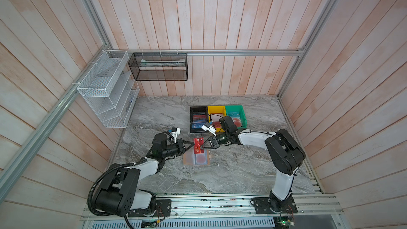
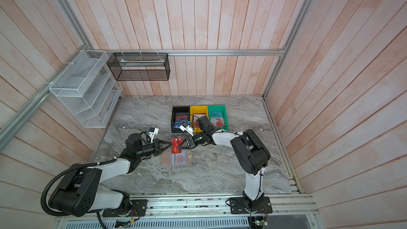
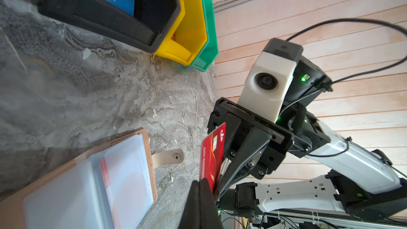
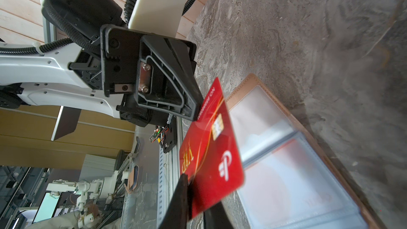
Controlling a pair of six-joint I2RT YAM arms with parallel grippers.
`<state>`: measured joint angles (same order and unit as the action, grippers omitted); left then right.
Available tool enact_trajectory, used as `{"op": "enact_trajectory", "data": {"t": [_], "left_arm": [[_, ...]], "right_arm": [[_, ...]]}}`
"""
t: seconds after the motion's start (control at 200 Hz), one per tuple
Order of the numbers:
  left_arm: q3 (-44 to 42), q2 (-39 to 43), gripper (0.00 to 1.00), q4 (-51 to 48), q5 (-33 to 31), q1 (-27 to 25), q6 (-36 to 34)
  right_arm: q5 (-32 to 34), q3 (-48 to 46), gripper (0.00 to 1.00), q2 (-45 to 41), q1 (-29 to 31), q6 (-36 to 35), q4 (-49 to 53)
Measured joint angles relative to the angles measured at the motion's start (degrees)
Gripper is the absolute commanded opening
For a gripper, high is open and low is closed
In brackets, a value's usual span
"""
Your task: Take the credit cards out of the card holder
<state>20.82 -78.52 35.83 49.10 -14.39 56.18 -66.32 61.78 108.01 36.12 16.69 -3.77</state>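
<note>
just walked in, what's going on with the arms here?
Mid handover, by the look of it. The left tool is pinching a red VIP card in the air by the open card holder, which lies flat on the table. The right tool has its jaws either side of the card's other edge; whether it has clamped is unclear. A pale card with a red circle sits in a sleeve.

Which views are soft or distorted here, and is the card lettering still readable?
Both top views: wide-angle bowing of the wall planks, even light, VIP on the red card just legible. Left wrist: card holder close up and reasonably in focus, black bin sharp. Right wrist: card lettering slightly smeared but readable, holder sleeves hazy.
</note>
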Motion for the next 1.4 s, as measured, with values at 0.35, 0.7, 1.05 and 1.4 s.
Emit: {"op": "enact_trajectory", "data": {"t": [0.35, 0.7, 1.05, 1.4], "left_arm": [[-0.66, 1.55, 0.00, -0.28, -0.20, -0.28, -0.26], [-0.81, 1.03, 0.00, -0.46, -0.31, -2.21, -0.22], [-1.33, 0.98, 0.00, -2.27, -0.46, -2.67, -0.70], [-0.31, 0.37, 0.00, -9.84, -2.60, -2.67, -3.74]], "right_arm": [[-0.48, 4.79, 0.09, 0.87, -0.35, -5.53, 9.27], [-0.44, 8.59, 0.08, 0.90, -2.25, -9.22, 14.56], [1.09, 13.18, 0.00, 0.96, -3.63, -13.60, 21.05], [25.73, 19.34, 0.00, -2.21, -6.49, -25.33, 30.58]]}}
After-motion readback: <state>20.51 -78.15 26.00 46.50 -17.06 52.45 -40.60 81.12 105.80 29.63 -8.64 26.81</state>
